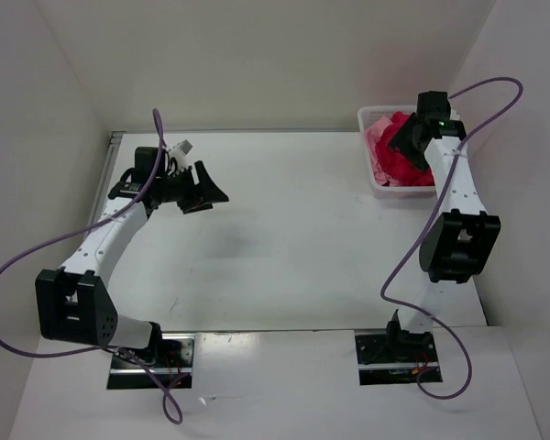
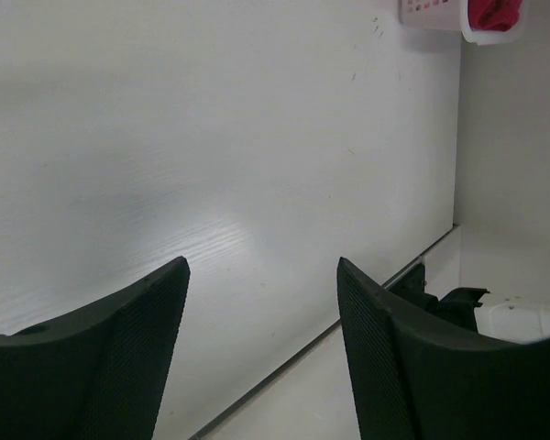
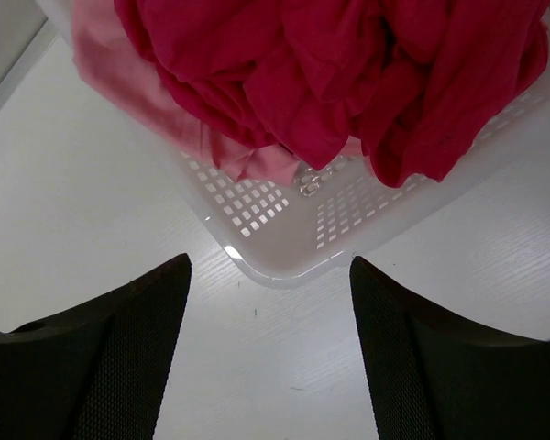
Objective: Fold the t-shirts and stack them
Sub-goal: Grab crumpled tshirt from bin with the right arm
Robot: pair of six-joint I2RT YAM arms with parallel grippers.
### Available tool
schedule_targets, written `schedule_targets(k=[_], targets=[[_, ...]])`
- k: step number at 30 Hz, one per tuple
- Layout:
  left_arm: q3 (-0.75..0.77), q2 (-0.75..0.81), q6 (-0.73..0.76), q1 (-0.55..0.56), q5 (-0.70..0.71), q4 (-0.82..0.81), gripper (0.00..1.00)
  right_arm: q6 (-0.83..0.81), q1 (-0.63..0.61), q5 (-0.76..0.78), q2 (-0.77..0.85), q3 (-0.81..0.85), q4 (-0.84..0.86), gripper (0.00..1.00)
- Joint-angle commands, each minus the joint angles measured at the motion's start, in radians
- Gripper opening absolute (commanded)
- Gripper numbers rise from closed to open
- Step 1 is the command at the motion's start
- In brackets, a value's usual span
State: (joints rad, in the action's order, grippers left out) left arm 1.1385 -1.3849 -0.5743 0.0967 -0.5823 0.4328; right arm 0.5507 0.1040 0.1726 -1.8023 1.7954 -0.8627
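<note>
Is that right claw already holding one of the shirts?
No, the right gripper hangs open above the basket corner, with the shirts heaped in it, untouched.

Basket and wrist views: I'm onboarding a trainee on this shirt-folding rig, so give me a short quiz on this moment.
1. True or false: the crimson shirt lies in the white basket.
2. The right claw hangs: A over the table's middle; B by the basket's corner; C on a folded stack.
3. Fill in: the left claw is ____ and holds nothing.
Key: 1 true; 2 B; 3 open.
</note>
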Motion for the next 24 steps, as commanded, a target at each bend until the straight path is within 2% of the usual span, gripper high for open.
schedule_targets(k=[1,4,6,8,9,11,15,18,23,24], targets=[[0.001,-0.011,0.031,0.005,-0.037,-0.039,0.74,-0.026,0.002,0.030,-0.014,0.047,0.031,0.79],[0.010,0.000,0.031,0.005,-0.037,-0.039,0.74,-0.055,0.002,0.042,-0.051,0.067,0.031,0.81],[-0.012,0.000,0.004,0.005,-0.066,-0.068,0.67,-0.071,0.002,0.056,-0.075,0.102,0.011,0.82],[-0.090,0.024,-0.100,0.017,-0.134,-0.148,0.65,-0.083,0.002,0.065,-0.085,0.111,0.002,0.76],[-0.124,0.033,-0.148,0.026,-0.154,-0.184,0.63,-0.083,0.002,0.065,-0.085,0.111,0.013,0.70],[-0.189,0.058,-0.276,0.084,-0.194,-0.276,0.62,-0.106,0.002,0.065,-0.085,0.111,0.024,0.66],[-0.244,0.122,-0.354,0.170,-0.140,-0.253,0.59,-0.117,0.002,0.090,-0.085,0.111,0.024,0.54],[-0.278,0.135,-0.354,0.170,-0.129,-0.311,0.67,-0.106,0.002,0.090,-0.138,0.159,0.015,0.47],[-0.316,0.129,-0.354,0.149,-0.149,-0.330,0.81,-0.118,0.002,0.078,-0.233,0.261,0.014,0.47],[-0.300,0.129,-0.323,0.137,-0.149,-0.309,0.87,-0.118,0.002,0.077,-0.267,0.278,0.014,0.47]])
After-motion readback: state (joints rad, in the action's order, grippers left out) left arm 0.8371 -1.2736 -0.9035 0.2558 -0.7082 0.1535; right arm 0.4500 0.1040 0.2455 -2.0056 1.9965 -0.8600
